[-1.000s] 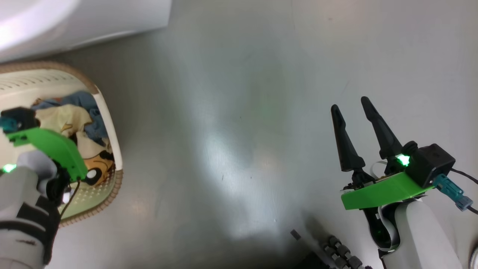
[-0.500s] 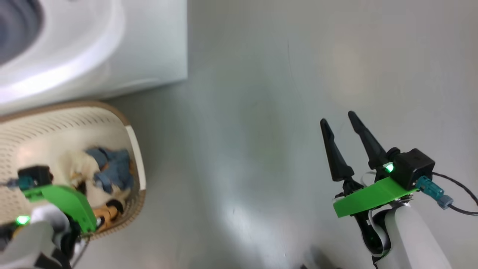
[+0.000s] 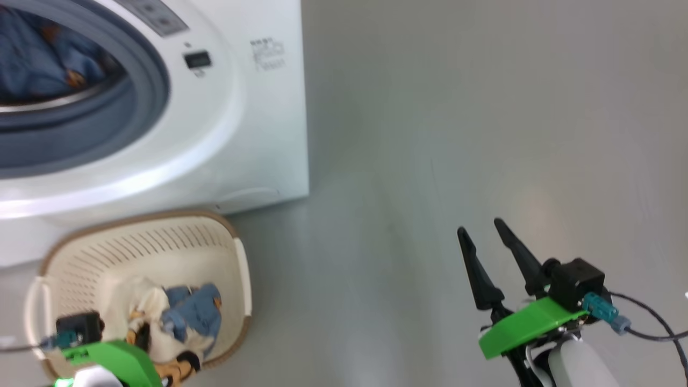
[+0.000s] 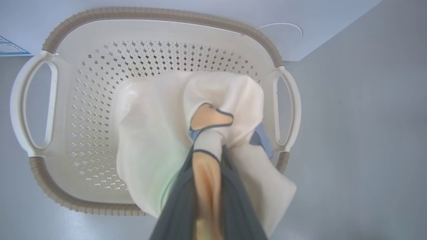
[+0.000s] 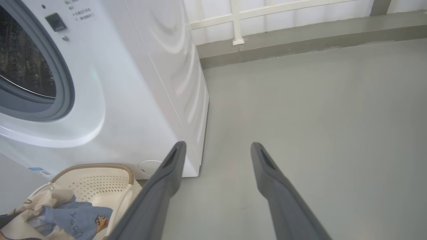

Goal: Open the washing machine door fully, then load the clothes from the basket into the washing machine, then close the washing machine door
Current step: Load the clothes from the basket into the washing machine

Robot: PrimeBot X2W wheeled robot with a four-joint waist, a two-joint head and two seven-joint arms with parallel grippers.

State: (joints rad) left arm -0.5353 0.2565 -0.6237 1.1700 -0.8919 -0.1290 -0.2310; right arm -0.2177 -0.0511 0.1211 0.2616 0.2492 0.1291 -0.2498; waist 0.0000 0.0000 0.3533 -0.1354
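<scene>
Left gripper (image 4: 207, 156): is hanging over the middle of the basket (image 4: 156, 13), its two dark fingers drawn narrow and pinching a fold of the cream garment (image 4: 153, 133) right at its orange, dark-edged print.
Cream garment: is drooping from that pinch like a loose tent above the basket, with one corner spilling out past the basket's near rim (whether its lowest folds are touching the basket's bottom I cannot tell).
Blue garment (image 3: 193, 317): is lying inside the basket, tucked beside and partly under the cream one, toward the basket's right handle.
Washing machine (image 3: 252, 134): is standing just behind the basket, its mouth uncovered; a blue cloth (image 3: 37, 70) with an orange spot is showing inside the drum (image 5: 26, 66).
Right gripper (image 3: 480, 228): is hovering well to the right of the basket over bare floor (image 3: 430, 134), fingers spread wide and carrying nothing.
Handling: the garment is looking light, thin and limp, so it is likely to sag, swing and trail rather than hold any shape; it is not fragile, but a shallow pinch may be letting it slip, and a trailing corner may be catching on the basket's rim.
Where to hold: a bunched fold near the garment's middle, seated deep between the fingers, is seeming safer than a single hem.
</scene>
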